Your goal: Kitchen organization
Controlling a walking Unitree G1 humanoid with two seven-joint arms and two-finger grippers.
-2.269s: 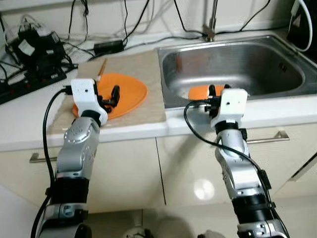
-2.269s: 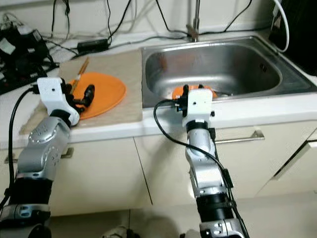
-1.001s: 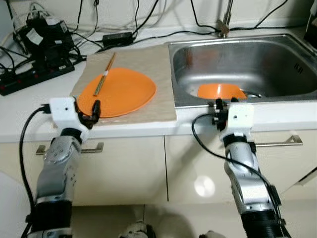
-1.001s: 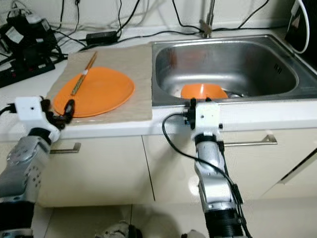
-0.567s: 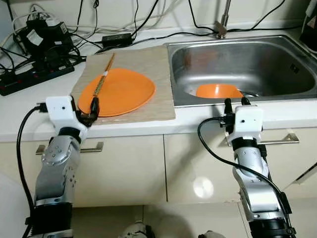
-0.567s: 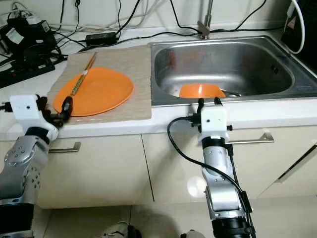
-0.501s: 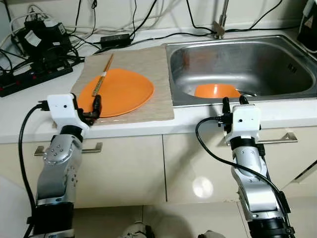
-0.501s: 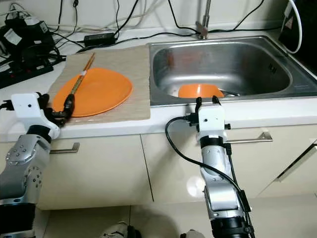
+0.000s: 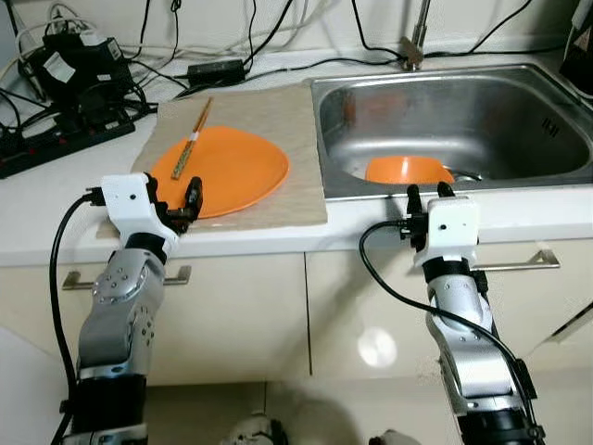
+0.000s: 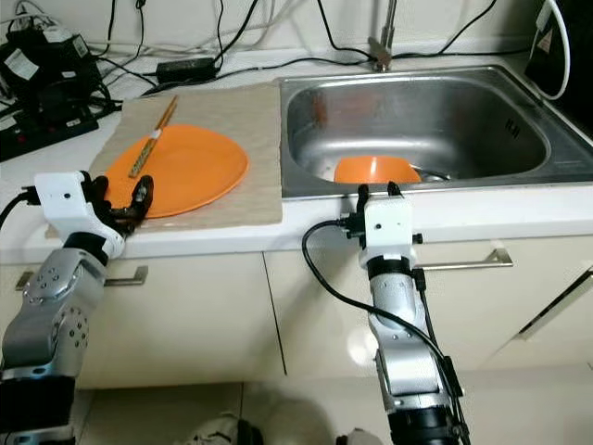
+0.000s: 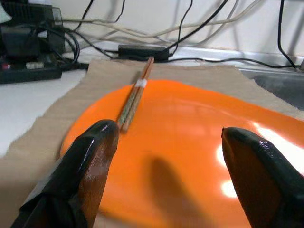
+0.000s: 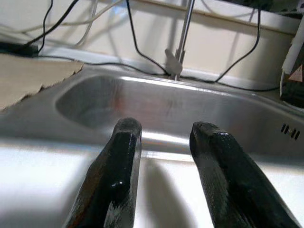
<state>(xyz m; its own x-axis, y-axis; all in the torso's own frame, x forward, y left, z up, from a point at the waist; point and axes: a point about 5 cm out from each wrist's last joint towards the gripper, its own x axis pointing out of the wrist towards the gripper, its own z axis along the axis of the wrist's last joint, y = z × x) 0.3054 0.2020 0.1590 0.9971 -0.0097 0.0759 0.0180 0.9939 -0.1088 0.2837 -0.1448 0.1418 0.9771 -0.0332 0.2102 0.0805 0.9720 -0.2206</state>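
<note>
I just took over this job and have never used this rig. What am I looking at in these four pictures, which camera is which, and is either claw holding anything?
You are seeing through a walking humanoid robot with two silver arms, standing at a kitchen counter. The two wide pictures come from the two eyes of the camera on its head, looking down. The two close pictures come from cameras on its wrists, each looking along that claw's black fingers.

On the counter lies a beige mat with an orange plate on it, and a pair of chopsticks rests across the plate's far edge. To the right is a steel sink with an orange bowl inside. Cables and a power strip sit at the back.

The left claw is open at the plate's near edge. The right claw is open at the counter edge before the sink. Neither holds anything.
</note>
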